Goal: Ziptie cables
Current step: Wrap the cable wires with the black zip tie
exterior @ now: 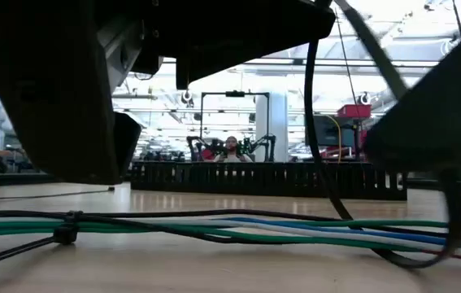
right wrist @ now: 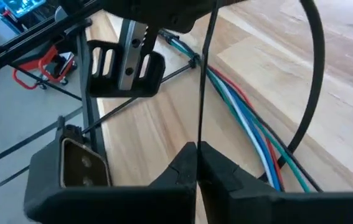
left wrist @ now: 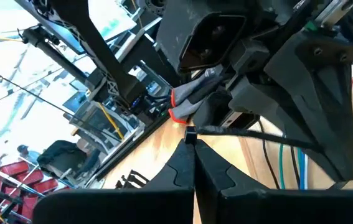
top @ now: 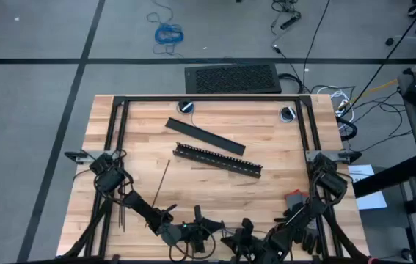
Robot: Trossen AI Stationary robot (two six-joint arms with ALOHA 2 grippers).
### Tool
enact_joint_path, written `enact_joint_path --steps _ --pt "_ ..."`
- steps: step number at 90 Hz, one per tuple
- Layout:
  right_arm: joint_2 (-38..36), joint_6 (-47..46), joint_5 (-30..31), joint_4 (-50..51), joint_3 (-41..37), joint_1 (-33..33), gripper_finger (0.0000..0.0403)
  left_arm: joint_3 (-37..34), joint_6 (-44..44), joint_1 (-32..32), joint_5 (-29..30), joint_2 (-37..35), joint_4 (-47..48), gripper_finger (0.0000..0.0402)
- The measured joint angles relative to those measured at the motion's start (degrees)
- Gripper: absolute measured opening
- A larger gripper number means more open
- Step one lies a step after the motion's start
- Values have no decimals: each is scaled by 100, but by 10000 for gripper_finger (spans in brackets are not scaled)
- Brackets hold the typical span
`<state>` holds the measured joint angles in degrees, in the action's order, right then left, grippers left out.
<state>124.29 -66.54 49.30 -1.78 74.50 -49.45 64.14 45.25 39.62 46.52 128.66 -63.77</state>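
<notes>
The cables [exterior: 279, 229], thin green, blue and pale grey wires, lie along the table's near edge under both arms. One ziptie [exterior: 67, 229] is closed around them, also seen in the right wrist view [right wrist: 192, 61]. A second ziptie [right wrist: 204, 81] is looped around the cables, held between my two grippers. My left gripper [left wrist: 193, 158] is shut on one end and my right gripper [right wrist: 197, 155] on the other. In the high view both grippers [top: 196, 231] [top: 243, 236] meet at the near middle and hide the bundle. Loose zipties [top: 162, 181] [top: 122, 213] lie flat on the left. My left gripper pinches the ziptie at its blocky head end [left wrist: 190, 134] between its two fingertips. From there the strip [left wrist: 269, 140] runs on toward my right arm. My right gripper pinches the thin black strip [right wrist: 199, 134] between its two fingertips, the fingers lying along it. The strip runs straight from them toward my left gripper, crossing above the cables.
A black slotted bar [top: 219, 160] and a flat black bar [top: 204, 136] lie slantwise mid-table. Grey and black gloves with red trim lie by the right arm. The black frame [top: 208, 99] borders the table's far and side edges. Bare wood lies between the bars and the arms.
</notes>
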Motion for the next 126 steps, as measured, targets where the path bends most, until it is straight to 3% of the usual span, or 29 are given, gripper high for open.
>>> enact_joint_path --steps 75,95,126 --pt "0 -175 209 202 0 -15 0 0 4 42 22 0 0 0" --pt "0 -149 326 206 0 -15 0 0 -206 59 29 0 432 0" --pt "-4 -617 -101 246 0 140 0 0 -247 60 41 0 331 0"
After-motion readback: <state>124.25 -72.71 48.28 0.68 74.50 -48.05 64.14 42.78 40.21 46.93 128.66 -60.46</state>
